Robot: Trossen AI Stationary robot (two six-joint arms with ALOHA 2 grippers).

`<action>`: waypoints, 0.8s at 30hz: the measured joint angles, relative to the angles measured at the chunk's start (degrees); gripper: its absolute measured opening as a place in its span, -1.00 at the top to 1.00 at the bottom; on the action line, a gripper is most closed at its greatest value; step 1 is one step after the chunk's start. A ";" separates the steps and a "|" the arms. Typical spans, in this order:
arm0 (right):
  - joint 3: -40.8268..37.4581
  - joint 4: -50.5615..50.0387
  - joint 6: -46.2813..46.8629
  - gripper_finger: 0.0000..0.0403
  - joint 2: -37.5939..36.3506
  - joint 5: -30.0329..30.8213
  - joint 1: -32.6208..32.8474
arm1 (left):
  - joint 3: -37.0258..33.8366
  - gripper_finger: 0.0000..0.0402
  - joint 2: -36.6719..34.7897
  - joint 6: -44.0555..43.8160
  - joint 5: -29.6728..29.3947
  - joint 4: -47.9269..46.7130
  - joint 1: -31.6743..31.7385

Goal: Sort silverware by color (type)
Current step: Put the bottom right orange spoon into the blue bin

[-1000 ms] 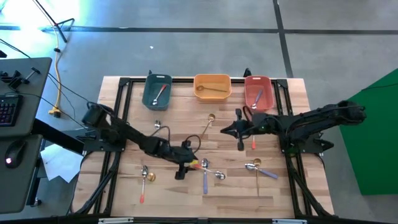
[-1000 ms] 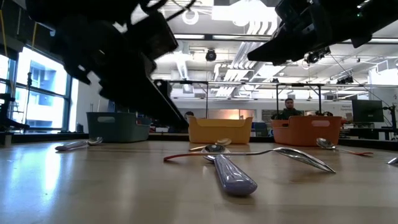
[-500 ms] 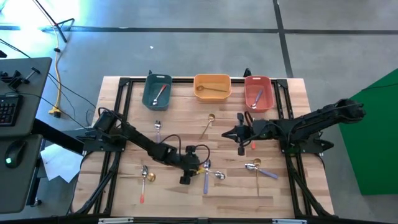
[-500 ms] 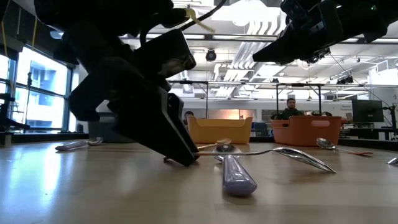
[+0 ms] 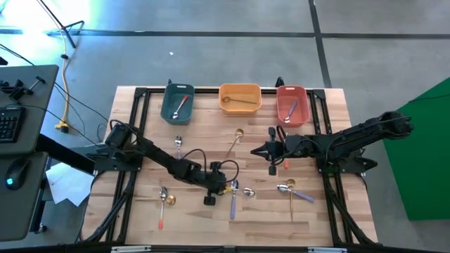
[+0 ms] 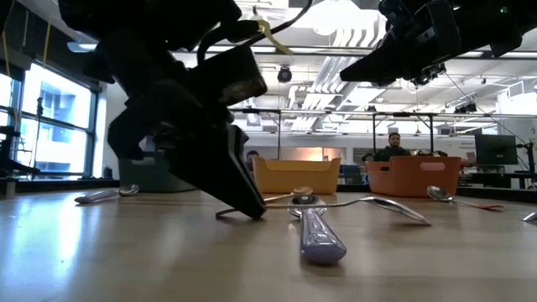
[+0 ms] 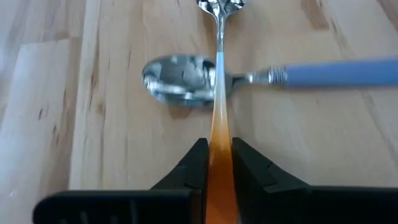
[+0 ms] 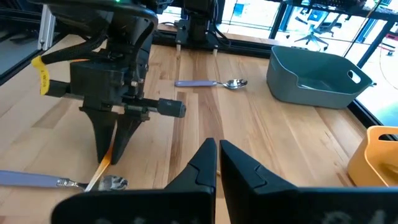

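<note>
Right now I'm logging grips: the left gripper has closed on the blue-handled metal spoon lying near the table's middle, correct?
Not quite. The left wrist view shows the left gripper closed on the red-handled metal spoon, which lies across the blue-handled metal spoon.

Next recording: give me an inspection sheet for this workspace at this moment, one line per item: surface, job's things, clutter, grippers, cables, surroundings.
Surface: wooden table, black frame around it.
Job's things: red-handled utensil lies across the blue-handled spoon; other silverware scattered; one piece each in the teal bin, orange bin and red bin.
Clutter: nothing seen.
Grippers: left gripper at the table, fingers against both sides of the red handle; right gripper shut, empty, above table centre-right.
Cables: black loops on the left arm; yellow cable on the floor.
Surroundings: desk with keyboard; a person beyond the bins.
</note>
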 joint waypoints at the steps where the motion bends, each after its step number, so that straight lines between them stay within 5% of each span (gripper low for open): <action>1: 0.00 -0.02 -0.02 0.98 0.00 0.00 0.00 | -0.18 0.85 -0.75 0.24 0.12 -0.31 0.00; 13: 0.00 1.05 -4.58 0.98 0.00 0.13 -2.29 | -0.28 0.85 -19.12 -2.37 -5.29 -18.46 0.59; 24: 0.40 3.17 -9.04 0.98 -0.04 -0.07 -6.92 | -0.91 0.85 -38.83 -21.94 -20.86 -45.03 11.67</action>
